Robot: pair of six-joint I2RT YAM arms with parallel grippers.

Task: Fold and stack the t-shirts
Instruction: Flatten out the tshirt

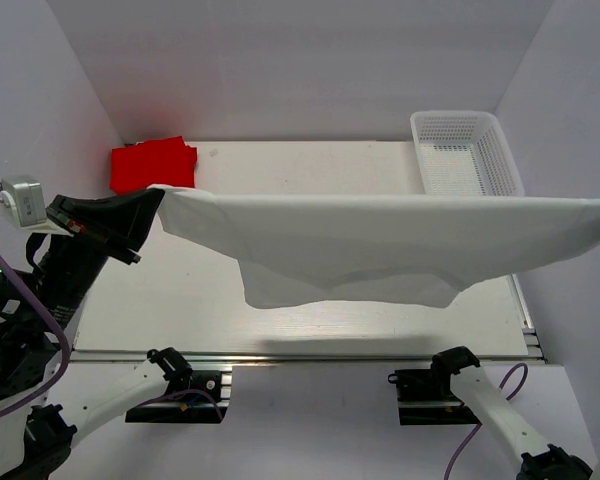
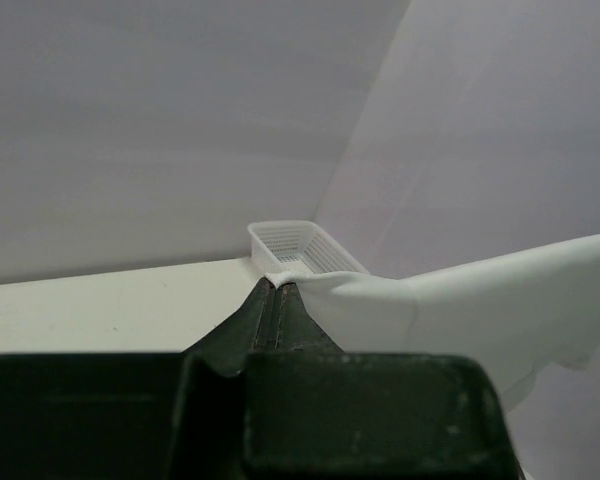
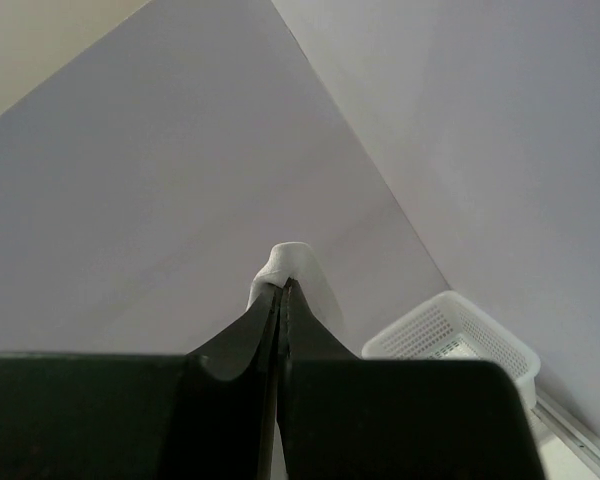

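Note:
The white t-shirt point(image 1: 380, 245) hangs stretched in the air across the table, from left to right edge of the overhead view. My left gripper point(image 1: 158, 193) is shut on its left corner; the left wrist view shows the cloth point(image 2: 460, 305) pinched at the tips of the left gripper point(image 2: 278, 284). The right gripper is off the overhead view's right edge. In the right wrist view the right gripper point(image 3: 282, 285) is shut on a bunched bit of white t-shirt point(image 3: 290, 262). A folded red t-shirt point(image 1: 152, 163) lies at the table's back left corner.
A white mesh basket point(image 1: 467, 150) stands at the back right of the table point(image 1: 180, 300), also seen as the basket point(image 2: 302, 247) and the basket point(image 3: 455, 335) from the wrists. Pale grey walls close in the back and sides. A metal rail point(image 1: 310, 352) runs along the near edge.

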